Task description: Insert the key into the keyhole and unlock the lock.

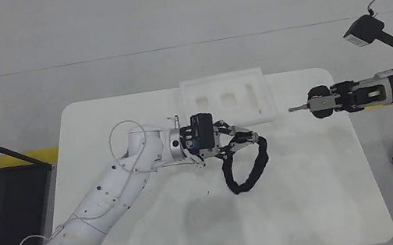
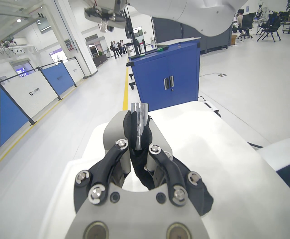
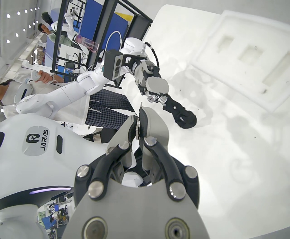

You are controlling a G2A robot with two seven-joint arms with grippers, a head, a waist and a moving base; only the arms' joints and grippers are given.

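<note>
left jaws clamped shut on the lock (image 1: 244, 165), pads pinching its chrome barrel (image 2: 139, 122) from both sides, with the barrel end sticking out past the fingertips. the black cable loop (image 3: 181, 114) trails off the barrel and hangs beside those jaws; can't tell if its low end touches the counter (image 1: 337, 201). the lock is held over the middle of the counter.

right jaws closed down on the key (image 1: 301, 107), gripping it by the head. the blade sticks out bare in front and points across toward the lock side. in the right wrist view the key sits edge-on between the pads. the key is over the right part of the counter near its edge, well apart from the lock and not yet in it.

a white foam tray (image 1: 226, 100) with three recesses lies at the far edge of the counter, beyond the gap between lock and key. a blue cabinet (image 2: 167, 77) stands on the floor past the counter.
</note>
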